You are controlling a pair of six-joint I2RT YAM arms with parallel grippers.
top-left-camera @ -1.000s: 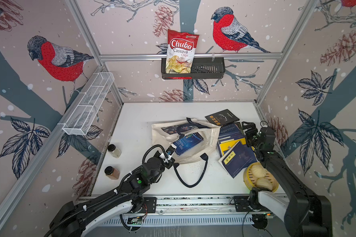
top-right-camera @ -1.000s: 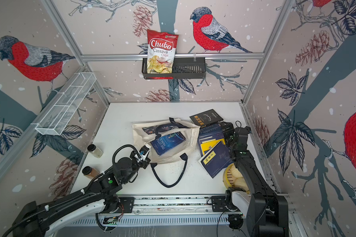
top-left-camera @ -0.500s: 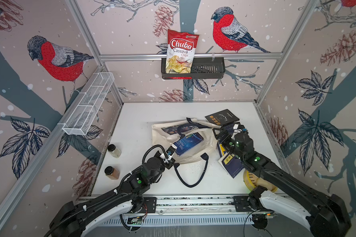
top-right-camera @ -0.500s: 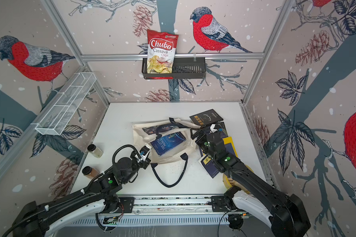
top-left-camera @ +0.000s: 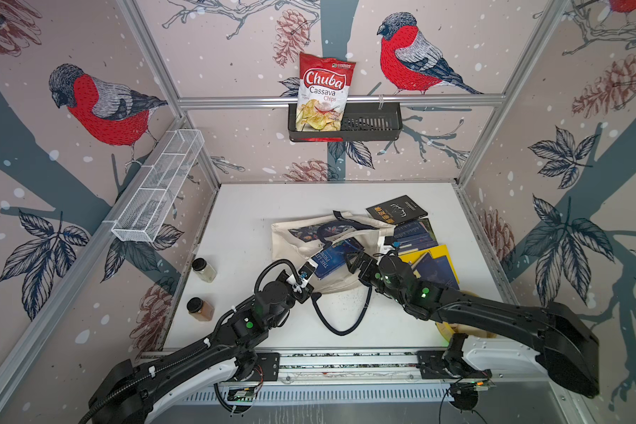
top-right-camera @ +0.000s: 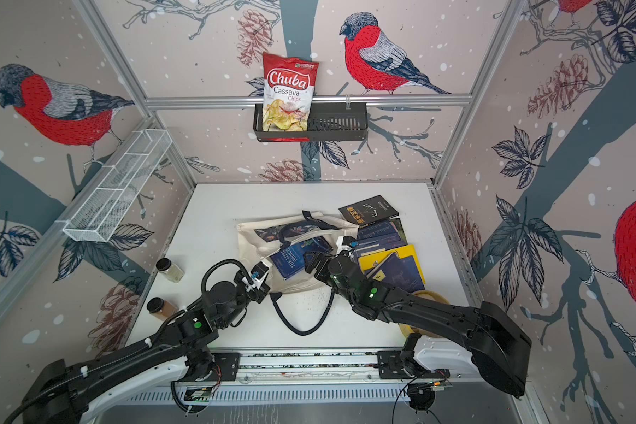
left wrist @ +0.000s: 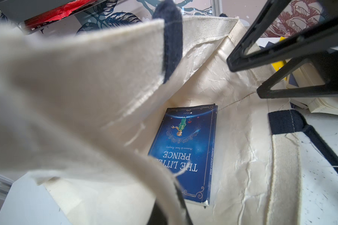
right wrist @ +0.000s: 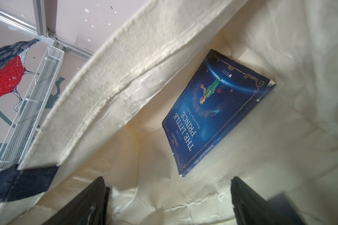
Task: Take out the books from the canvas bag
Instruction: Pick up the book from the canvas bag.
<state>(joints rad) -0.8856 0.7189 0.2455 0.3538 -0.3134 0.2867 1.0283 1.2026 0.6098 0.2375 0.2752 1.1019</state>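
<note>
The cream canvas bag (top-left-camera: 291,242) (top-right-camera: 252,242) lies on its side on the white table, mouth toward the front. My left gripper (top-left-camera: 307,271) (top-right-camera: 259,273) (left wrist: 170,214) is shut on the bag's upper rim and holds the mouth lifted. Inside lies a blue book, "The Little Prince" (top-left-camera: 331,257) (top-right-camera: 291,258) (left wrist: 185,152) (right wrist: 215,111). At the mouth my right gripper (top-left-camera: 357,258) (top-right-camera: 314,260) (right wrist: 167,181) is open and empty, a short way from the book's near corner. Several more books (top-left-camera: 419,238) (top-right-camera: 382,238) lie piled on the table right of the bag.
A navy handle loop (top-left-camera: 340,323) trails from the bag toward the front edge. Two spice jars (top-left-camera: 204,270) (top-left-camera: 199,309) stand at the left. A round yellow basket (top-left-camera: 463,332) sits under my right arm. A wire tray (top-left-camera: 158,194) and a shelf with chips (top-left-camera: 324,95) hang on the walls.
My right arm has swung left from above the pile of books to the bag's mouth, jaws still open. The left gripper has kept its hold and place.
</note>
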